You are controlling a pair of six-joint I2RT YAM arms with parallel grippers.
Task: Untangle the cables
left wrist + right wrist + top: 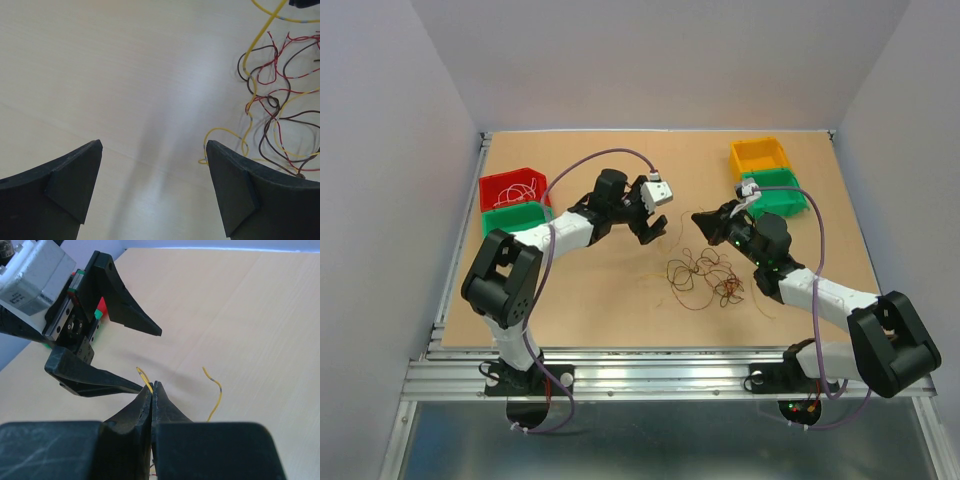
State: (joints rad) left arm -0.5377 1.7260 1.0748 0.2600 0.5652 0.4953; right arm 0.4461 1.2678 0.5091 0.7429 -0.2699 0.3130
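A loose tangle of thin yellow, red and brown cables (705,277) lies on the table between the arms; it fills the right side of the left wrist view (272,95). My right gripper (701,220) is shut on a yellow cable (145,379) whose short end sticks out above the fingertips; a second yellow cable end (216,392) curls up to the right. My left gripper (656,231) is open and empty, above bare table just left of the tangle (154,150). Its black fingers (127,307) show close in front of the right gripper (154,385).
A red bin (510,186) holding whitish wires and a green bin (515,218) stand at the left. A yellow bin (760,155) and a green bin (780,192) stand at the back right. The table's metal rail (650,375) runs along the front.
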